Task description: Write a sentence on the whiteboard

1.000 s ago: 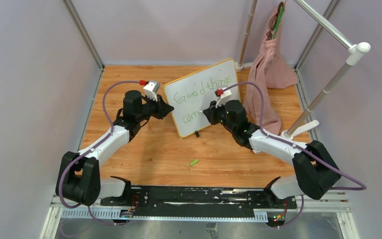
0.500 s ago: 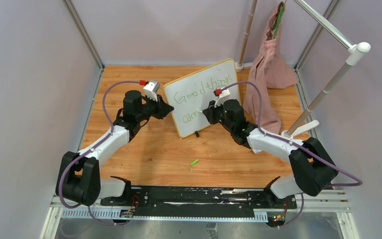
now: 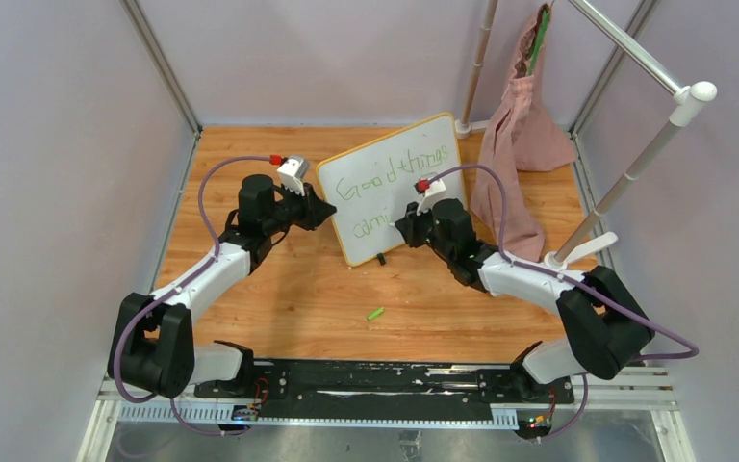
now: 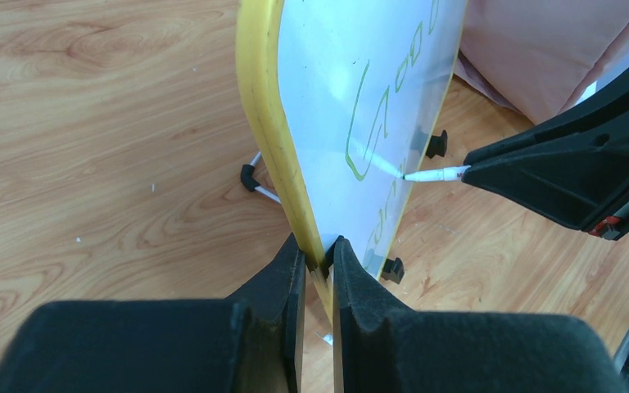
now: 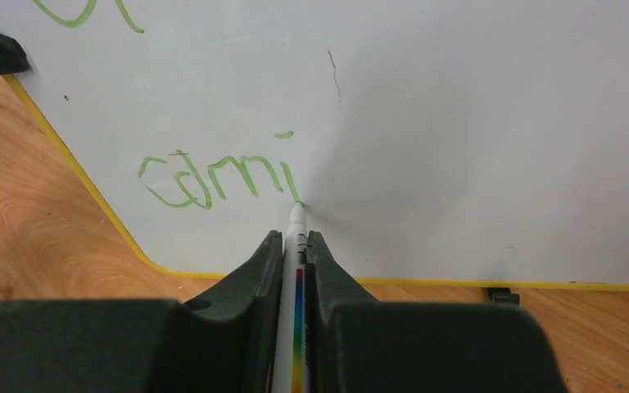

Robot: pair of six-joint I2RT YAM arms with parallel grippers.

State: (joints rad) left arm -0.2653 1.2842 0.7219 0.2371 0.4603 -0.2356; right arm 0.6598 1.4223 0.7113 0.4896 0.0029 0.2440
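The whiteboard [image 3: 385, 178], white with a yellow frame and black feet, stands tilted on the wooden table. It carries green writing, "Good things" above and "cami" below [image 5: 213, 182]. My left gripper [image 3: 324, 213] is shut on the board's yellow left edge [image 4: 274, 139], jaws on either side of the frame [image 4: 319, 254]. My right gripper [image 3: 406, 226] is shut on a white marker [image 5: 293, 270] with a rainbow stripe. The marker tip [image 5: 297, 208] touches the board at the foot of the last green stroke. The marker also shows in the left wrist view [image 4: 434, 174].
A green marker cap [image 3: 374, 314] lies on the table in front of the board. A pink cloth bag [image 3: 515, 154] hangs at the back right beside a white pole stand [image 3: 625, 173]. Grey walls enclose the table.
My right gripper has shifted slightly right and down along the lower line with the marker. The left arm and the board have not moved.
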